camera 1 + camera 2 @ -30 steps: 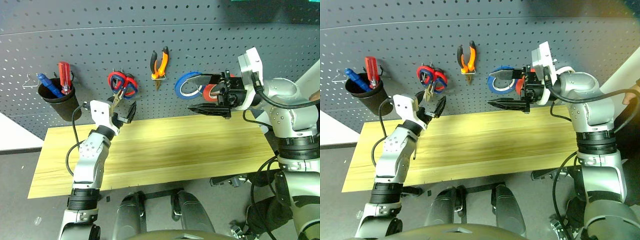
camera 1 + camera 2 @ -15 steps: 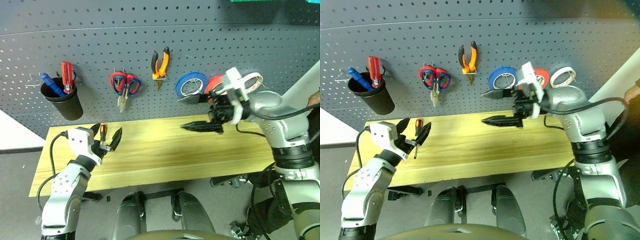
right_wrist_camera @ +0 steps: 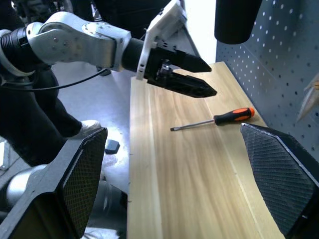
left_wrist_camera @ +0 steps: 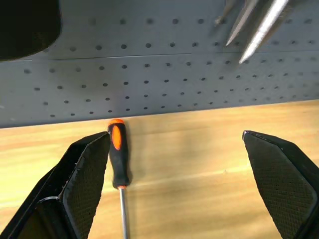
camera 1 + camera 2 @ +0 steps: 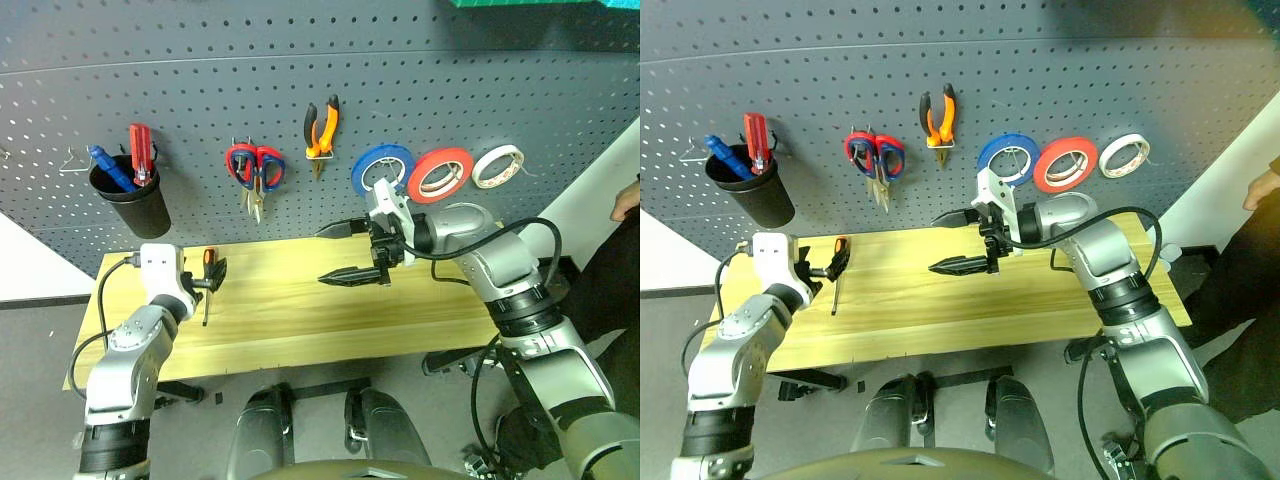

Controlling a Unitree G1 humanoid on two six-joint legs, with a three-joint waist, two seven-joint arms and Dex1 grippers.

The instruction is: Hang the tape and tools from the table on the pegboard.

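Note:
The slim screwdriver [image 4: 118,154] with an orange-and-black handle lies on the light wood table [image 5: 420,310] near its left end, close to the pegboard [image 5: 200,80]. My left gripper [image 5: 207,278] is open and low over the table, with the screwdriver's handle just inside one finger [image 4: 84,184]. My right gripper [image 5: 322,256] is open and empty above the table's middle, pointing left. The red tape [image 5: 440,172] and the orange-and-black pliers [image 5: 320,125] hang on the pegboard.
Also on the board hang a blue tape roll [image 5: 382,168], a white roll [image 5: 497,165], red-handled scissors [image 5: 255,170] and a black cup [image 5: 130,200] holding a red-handled screwdriver. A person's hand [image 5: 628,200] shows at the right edge.
My left gripper dropped and moved left to the screwdriver on the table. My right gripper left the hanging tape rolls and came down and left over the table. The camera shifted too.

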